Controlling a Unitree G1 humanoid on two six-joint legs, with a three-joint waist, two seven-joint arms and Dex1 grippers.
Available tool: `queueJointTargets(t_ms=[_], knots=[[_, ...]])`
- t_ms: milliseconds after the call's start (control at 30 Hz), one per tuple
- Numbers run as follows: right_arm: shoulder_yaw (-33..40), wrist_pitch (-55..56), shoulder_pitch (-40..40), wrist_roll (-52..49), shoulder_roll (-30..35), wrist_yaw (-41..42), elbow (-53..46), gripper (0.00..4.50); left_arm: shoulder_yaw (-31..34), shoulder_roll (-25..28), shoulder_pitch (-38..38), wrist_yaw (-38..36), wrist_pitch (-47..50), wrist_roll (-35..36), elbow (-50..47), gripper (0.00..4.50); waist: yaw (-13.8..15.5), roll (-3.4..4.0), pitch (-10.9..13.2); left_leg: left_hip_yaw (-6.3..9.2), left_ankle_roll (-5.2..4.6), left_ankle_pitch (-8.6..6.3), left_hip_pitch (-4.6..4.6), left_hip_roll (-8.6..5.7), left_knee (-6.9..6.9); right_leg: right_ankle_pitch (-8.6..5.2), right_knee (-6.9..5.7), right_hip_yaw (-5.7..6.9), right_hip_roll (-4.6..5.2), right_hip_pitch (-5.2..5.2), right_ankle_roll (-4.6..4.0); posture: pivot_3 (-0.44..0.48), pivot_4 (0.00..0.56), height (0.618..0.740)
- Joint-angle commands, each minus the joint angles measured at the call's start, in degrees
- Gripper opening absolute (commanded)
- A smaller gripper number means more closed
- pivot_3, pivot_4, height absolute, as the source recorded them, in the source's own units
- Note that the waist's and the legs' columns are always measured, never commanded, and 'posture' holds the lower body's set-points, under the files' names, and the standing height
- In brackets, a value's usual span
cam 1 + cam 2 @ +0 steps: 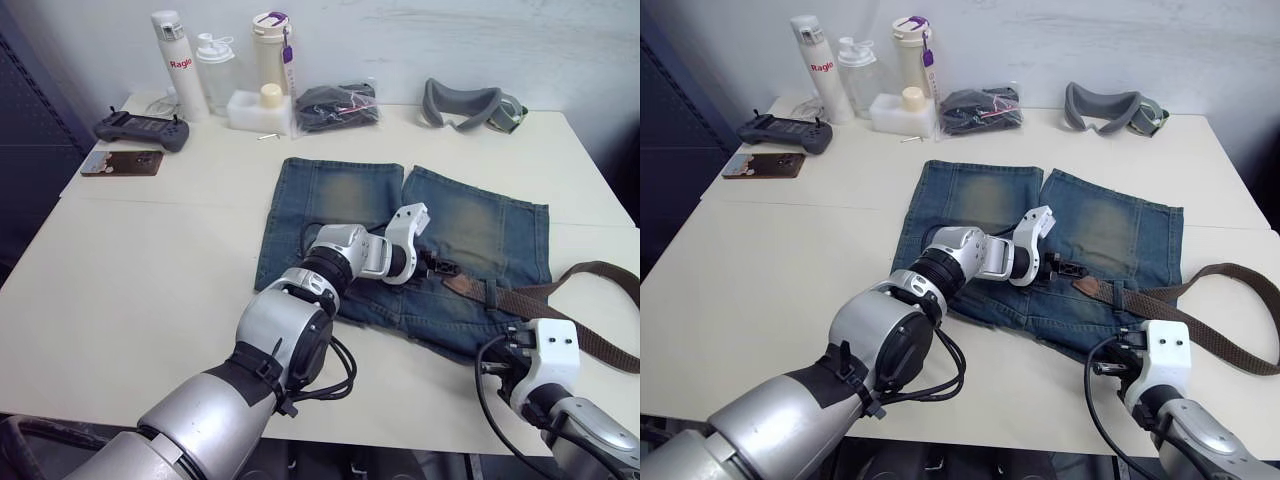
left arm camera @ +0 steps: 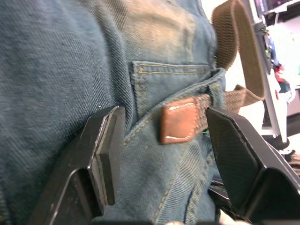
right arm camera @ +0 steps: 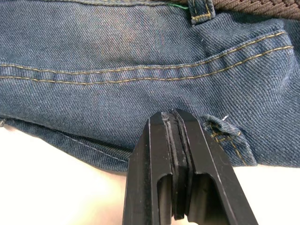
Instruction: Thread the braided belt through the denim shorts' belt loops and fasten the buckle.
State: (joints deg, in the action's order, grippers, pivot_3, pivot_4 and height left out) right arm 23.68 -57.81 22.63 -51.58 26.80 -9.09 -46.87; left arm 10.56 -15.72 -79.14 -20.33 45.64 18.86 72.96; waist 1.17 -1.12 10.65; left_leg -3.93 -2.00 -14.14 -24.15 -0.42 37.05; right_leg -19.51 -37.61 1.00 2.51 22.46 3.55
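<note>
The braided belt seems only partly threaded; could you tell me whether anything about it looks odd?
Yes. The braided belt enters the denim shorts from one side; its leather tip ends between the left gripper's open fingers, and the rest loops loosely across the table.

3 bottles (image 1: 215, 62), black controller (image 1: 142, 129), phone (image 1: 121, 162), plastic-wrapped dark bundle (image 1: 337, 106), grey goggles (image 1: 470, 105), white table (image 1: 150, 260)

Silver-grey arms with black joints and looping black cables end in white wrists and black-fingered end effectors.

Left arm stretched forward, left gripper (image 2: 159, 154) partly open, right gripper (image 3: 173, 136) pressed closed, held low
</note>
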Motion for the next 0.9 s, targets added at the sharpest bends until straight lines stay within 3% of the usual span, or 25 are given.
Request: queueJointTargets(t_ms=[33,333,833,900], knots=[[0.5,-0.9,1.1,-0.4,-0.5,-0.2,-1.2,0.00,-4.3,-14.0,-1.9,-8.6,0.1,-1.6,-1.1,3.02,0.0,0.00,0.0,0.00,0.00,0.00,0.00,0.00,0.00,0.00,0.00,0.00,0.00,0.00,0.00,0.000,0.150,0.738],[0.5,-1.1,0.3,-0.4,-0.1,-0.2,-0.8,0.00,-12.9,-14.5,-1.0,-21.6,-0.3,-5.7,-2.3,3.02,0.1,0.00,0.0,0.01,-0.09,-0.07,0.00,0.00,-0.02,-0.02,0.01,0.00,0.00,0.00,-0.05,0.000,0.150,0.738],[0.1,-1.6,-0.2,-0.1,-0.9,-0.3,-1.2,0.00,-8.1,-14.7,0.5,-13.2,-1.0,-2.9,-0.2,3.02,0.0,0.00,0.0,0.02,-0.35,-0.09,-0.02,0.01,-0.01,-0.03,0.01,0.00,0.02,0.02,-0.05,0.000,0.150,0.738],[0.4,-1.7,0.2,-0.2,-1.0,-0.3,-1.5,0.00,-8.1,-15.1,0.6,-13.5,-0.9,-2.8,-0.2,2.50,0.0,0.00,0.0,0.03,-0.35,-0.09,-0.01,0.01,-0.01,-0.03,0.01,0.00,0.02,0.01,-0.05,0.000,0.150,0.738]])
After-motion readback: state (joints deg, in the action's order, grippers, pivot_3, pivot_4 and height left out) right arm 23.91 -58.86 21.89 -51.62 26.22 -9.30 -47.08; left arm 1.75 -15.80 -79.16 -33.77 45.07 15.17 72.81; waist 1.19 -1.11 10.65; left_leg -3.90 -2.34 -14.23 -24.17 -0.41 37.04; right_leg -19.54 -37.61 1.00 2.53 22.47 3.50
